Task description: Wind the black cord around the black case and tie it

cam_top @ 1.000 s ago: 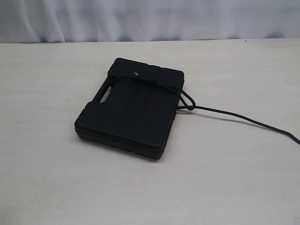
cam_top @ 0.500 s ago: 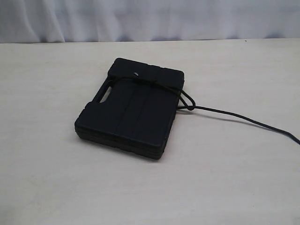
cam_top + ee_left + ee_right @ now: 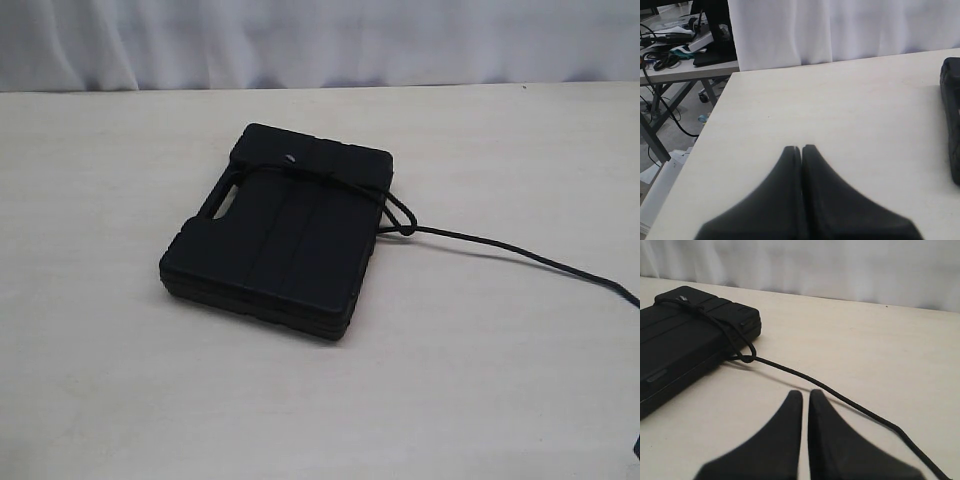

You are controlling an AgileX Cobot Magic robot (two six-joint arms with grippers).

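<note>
Pale cream tabletop (image 3: 120, 380) backed by a white curtain (image 3: 320, 40) fills the exterior view. On it the black case (image 3: 275, 235) lies flat: matte finish, rounded corners, lid ribbed lengthwise, handle slot cut along one edge. The black cord (image 3: 500, 247), thin and braided, crosses the lid near one end, forms a small loop against the case's side, then trails across the table to the frame's edge. Left wrist view: the left gripper (image 3: 801, 148) has both black fingers pressed together, pinching nothing, over bare tabletop. Only one end of the case shows, well apart from the fingertips, ahead and off to one side. A cluttered side table (image 3: 685, 70) stands beyond the tabletop's edge. Right wrist view: the right gripper (image 3: 805, 392) is likewise closed on nothing. The cord runs along the table just beyond its fingertips; they are not touching it. The case lies farther ahead and aside, cord wrapped over its end, the loop resting at its corner.
</note>
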